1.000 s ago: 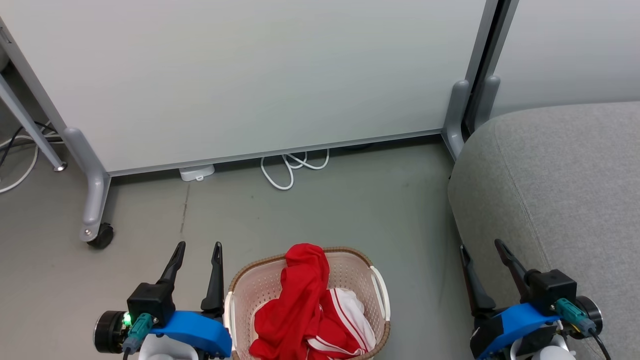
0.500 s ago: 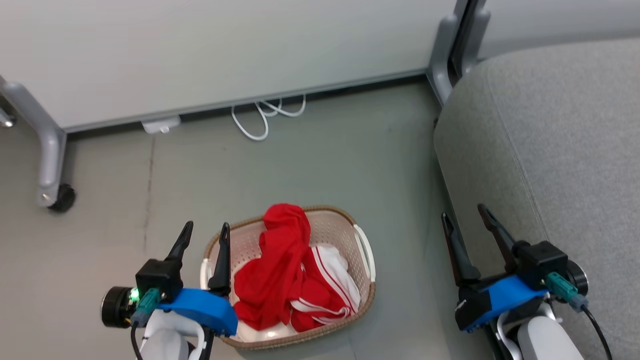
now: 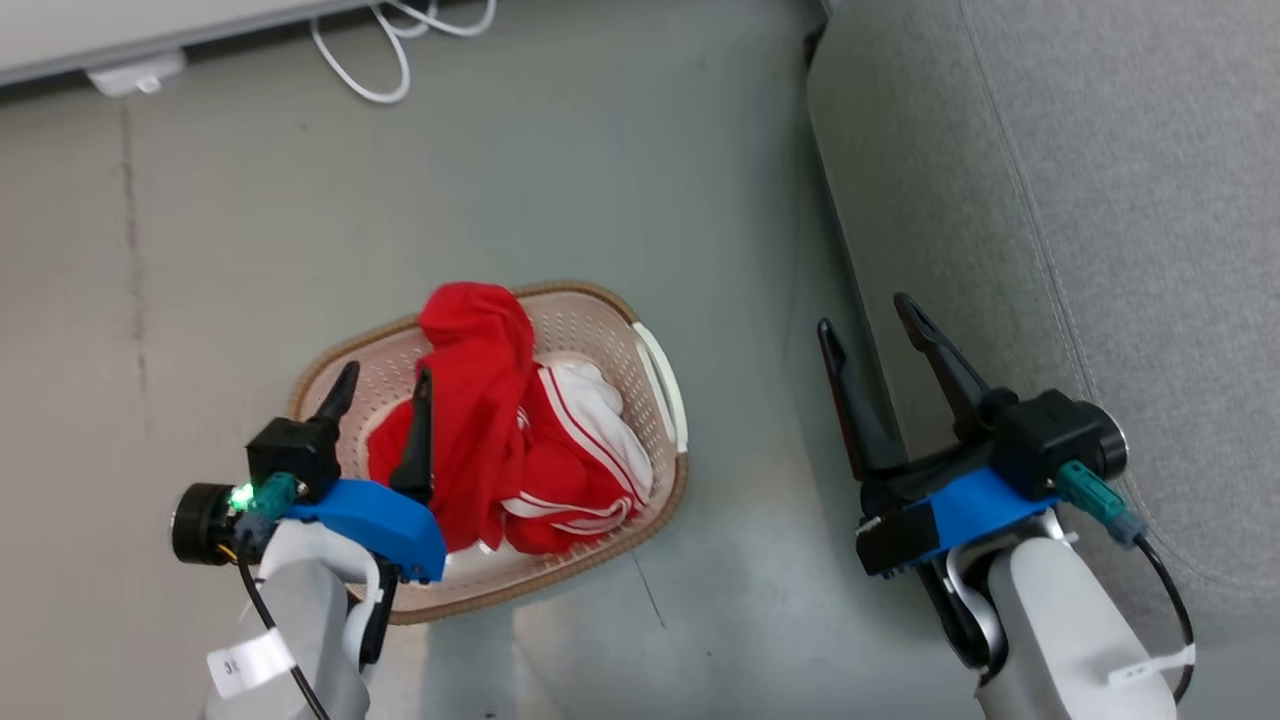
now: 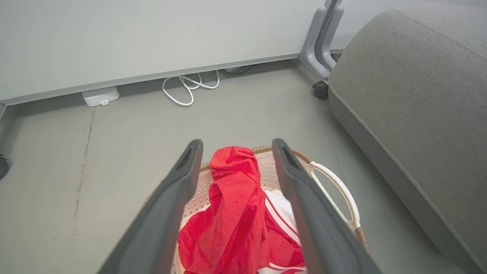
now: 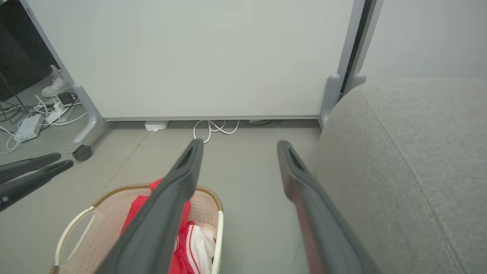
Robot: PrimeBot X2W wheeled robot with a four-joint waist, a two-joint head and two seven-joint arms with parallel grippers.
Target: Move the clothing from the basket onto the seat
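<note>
Two red garments (image 3: 480,400), one plain, one white-striped, heaped in one oval cream plastic basket (image 3: 600,330) beside one grey fabric seat (image 3: 1100,150); left gripper (image 3: 386,372) over basket, right gripper (image 3: 862,312) near seat, both jaws spread.

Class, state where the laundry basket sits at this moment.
In the head view the basket stands on the floor at centre-left, beneath the open left gripper, with the grey seat apart on its right.
</note>
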